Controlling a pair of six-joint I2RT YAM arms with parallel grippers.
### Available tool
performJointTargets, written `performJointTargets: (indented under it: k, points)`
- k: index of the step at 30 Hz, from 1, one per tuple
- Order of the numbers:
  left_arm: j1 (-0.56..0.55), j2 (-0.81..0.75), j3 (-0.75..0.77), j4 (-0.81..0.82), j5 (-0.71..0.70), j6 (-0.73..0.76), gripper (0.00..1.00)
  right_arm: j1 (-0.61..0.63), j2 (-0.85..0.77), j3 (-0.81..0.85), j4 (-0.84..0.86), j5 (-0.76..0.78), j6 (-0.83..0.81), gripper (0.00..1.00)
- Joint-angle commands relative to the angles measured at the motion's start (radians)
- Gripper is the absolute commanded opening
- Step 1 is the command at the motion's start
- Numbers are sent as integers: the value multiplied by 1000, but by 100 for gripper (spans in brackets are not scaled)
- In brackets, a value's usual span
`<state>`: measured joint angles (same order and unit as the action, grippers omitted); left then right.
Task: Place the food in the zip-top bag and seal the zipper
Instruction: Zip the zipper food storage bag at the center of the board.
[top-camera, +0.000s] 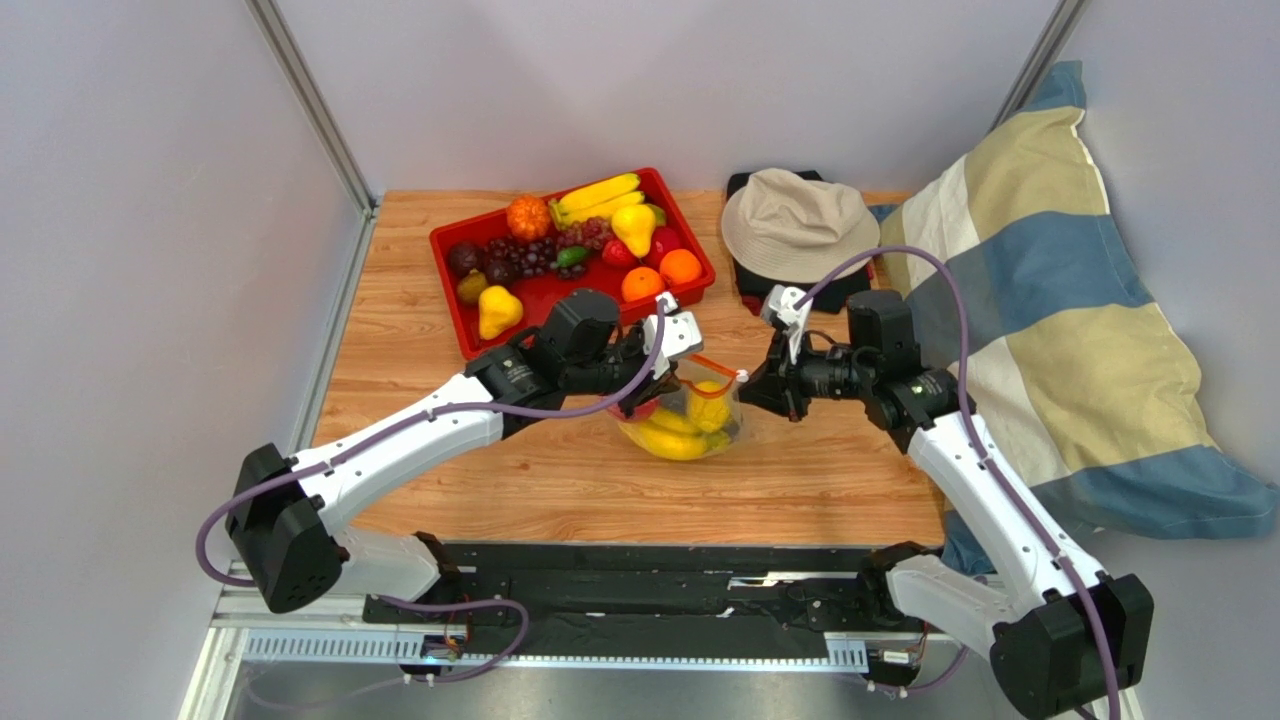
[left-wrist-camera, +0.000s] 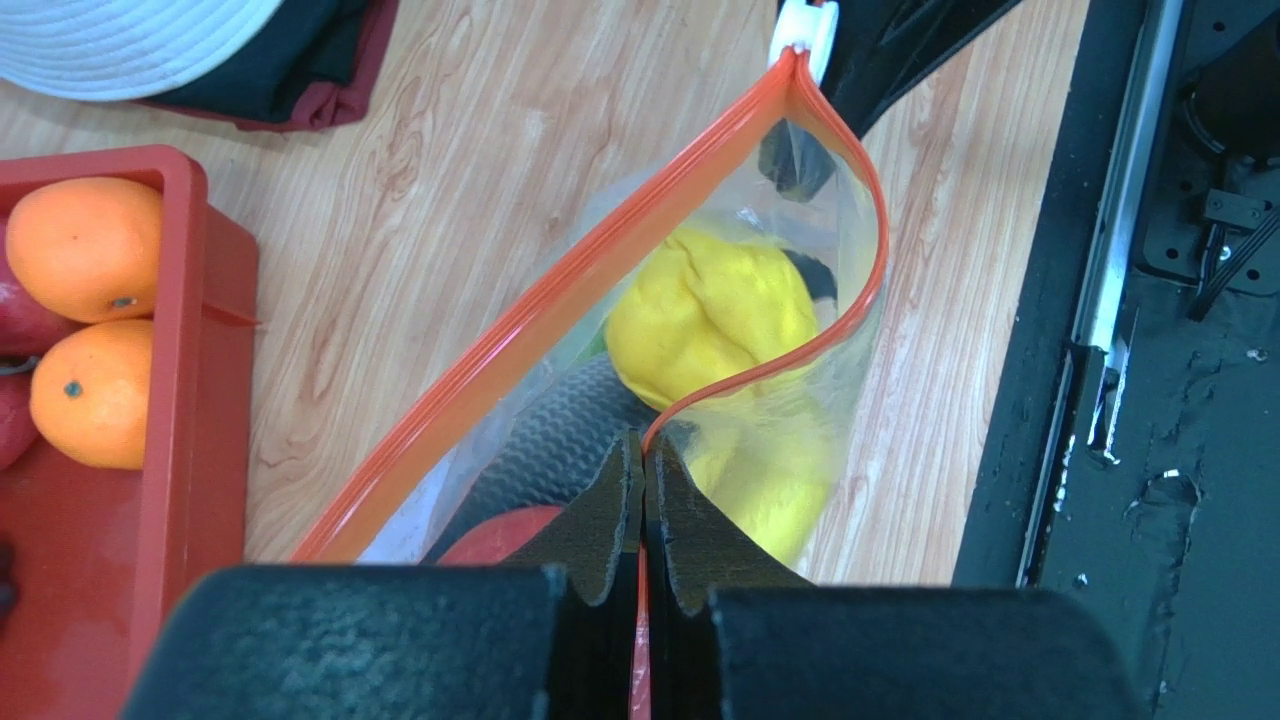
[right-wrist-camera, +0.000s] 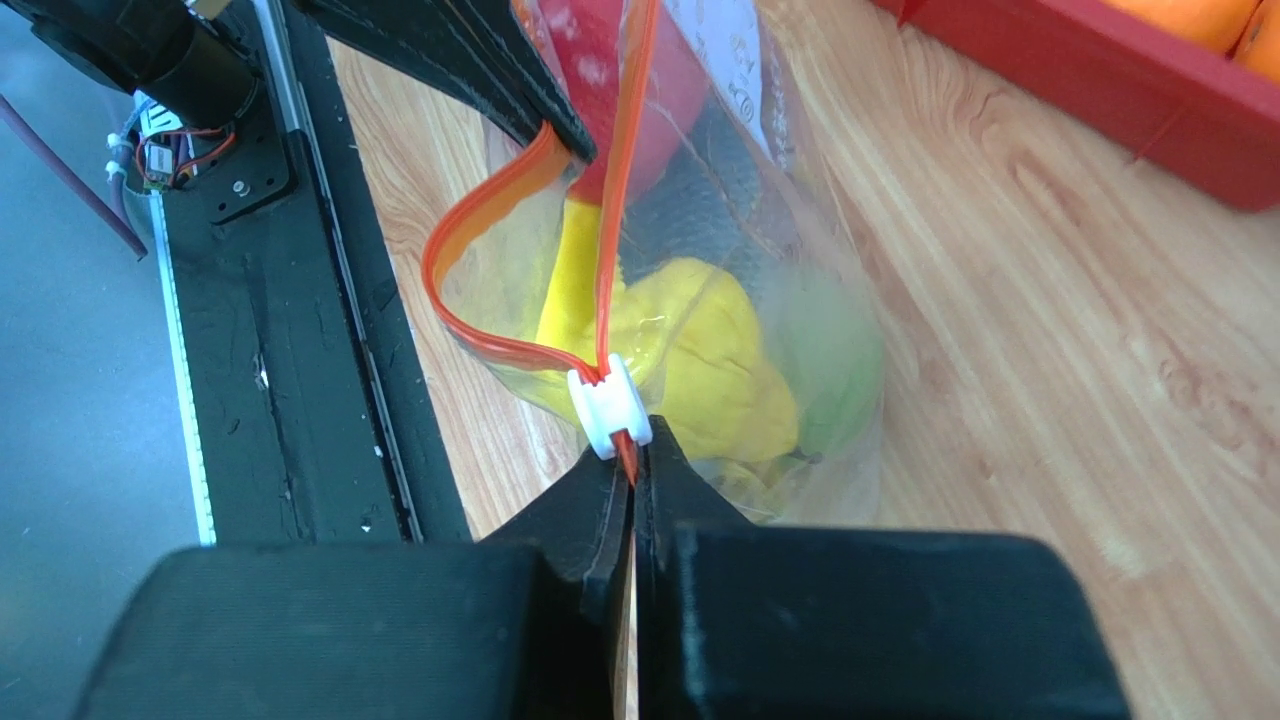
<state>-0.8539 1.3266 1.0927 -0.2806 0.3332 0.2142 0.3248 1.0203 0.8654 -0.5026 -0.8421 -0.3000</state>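
- Where the two arms reach out from its near edge, the wooden desk (top-camera: 434, 501) carries everything, and a striped pillow (top-camera: 1052, 300) leans at its right side.
- A red tray (top-camera: 440, 240) sits at the far side of the desk, left of centre. It holds oranges (top-camera: 661, 275), pears (top-camera: 499, 311) and other fruit. A beige hat (top-camera: 796, 222) lies just to its right.
- The zip-top bag (top-camera: 684, 428) is near the middle of the desk, in front of the tray, with its mouth stretched between the two hands.
- Inside the bag are yellow bananas (left-wrist-camera: 706, 323), a red apple (left-wrist-camera: 504, 537), a green ball (right-wrist-camera: 827, 360) and a dark grey ribbed piece (left-wrist-camera: 549, 435).
- The left hand (left-wrist-camera: 643, 458) has its fingers pressed together partway along the near strip of the zipper (left-wrist-camera: 601, 255).
- The right hand (right-wrist-camera: 631, 473) is clamped on one end of that orange-red strip.
- Between the hands the zipper's two strips bow apart, so the mouth is open along most of its length.
- The white slider (right-wrist-camera: 609, 408) sits at the right hand's end, touching its fingertips.
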Motion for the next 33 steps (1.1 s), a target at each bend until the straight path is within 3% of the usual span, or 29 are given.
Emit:
performJointTargets:
  k: [1, 4, 6, 9, 14, 21, 25, 27, 31, 33]
  points:
    - [4, -33, 6, 0, 3, -15, 0, 0, 6, 98, -72, -83, -154, 8]
    - [4, -20, 27, -11, 13, -19, 0, 0, -2, 112, -155, -101, -212, 27]
    - [4, -15, 35, -11, 12, -19, 0, -1, -12, 110, -172, -100, -223, 28]
    - [9, -13, 36, -12, 12, -16, 0, 0, -23, 98, -185, -103, -254, 23]
    - [19, -12, 45, -22, 21, -26, 0, 0, -12, 87, -188, -94, -269, 0]
    - [73, -18, 36, 4, 95, -75, 0, -16, -57, 64, -183, -55, -277, 0]
    - [75, -14, 42, 14, 138, -78, 0, -18, -62, 47, -160, -37, -251, 27]
    - [75, -7, 52, 12, 139, -79, 0, -18, -68, 32, -111, -28, -219, 31]
    - [76, 16, 72, 4, 147, -84, 0, -18, -109, -49, 10, 4, -117, 49]
    - [78, 23, 82, 1, 148, -88, 0, -18, -138, -72, 48, 14, -88, 50]
